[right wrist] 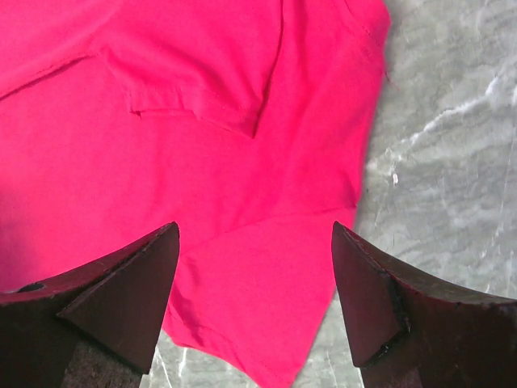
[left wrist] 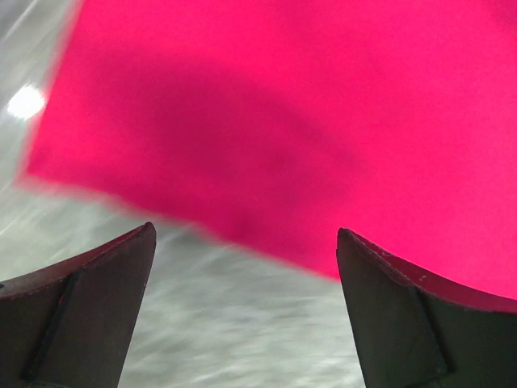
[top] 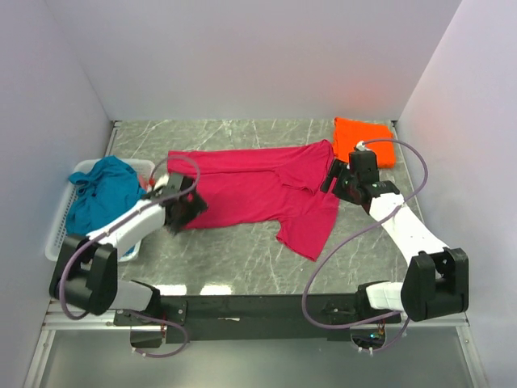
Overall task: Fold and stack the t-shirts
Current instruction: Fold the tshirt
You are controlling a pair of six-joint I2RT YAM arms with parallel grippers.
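A magenta-pink t-shirt [top: 258, 190] lies spread across the middle of the marble table, one sleeve pointing toward the near edge. A folded orange t-shirt [top: 363, 139] sits at the back right. A teal-blue t-shirt [top: 103, 190] is bunched in the white basket. My left gripper [top: 187, 208] is open at the pink shirt's near-left corner, and its wrist view shows the pink shirt [left wrist: 323, 113] just beyond the empty fingers. My right gripper [top: 339, 179] is open at the shirt's right side, over the pink shirt [right wrist: 202, 145] with nothing between its fingers.
The white lattice basket [top: 60, 230] stands at the left edge, beside my left arm. Grey walls close the table on the left, back and right. Bare marble [top: 242, 259] runs along the near side.
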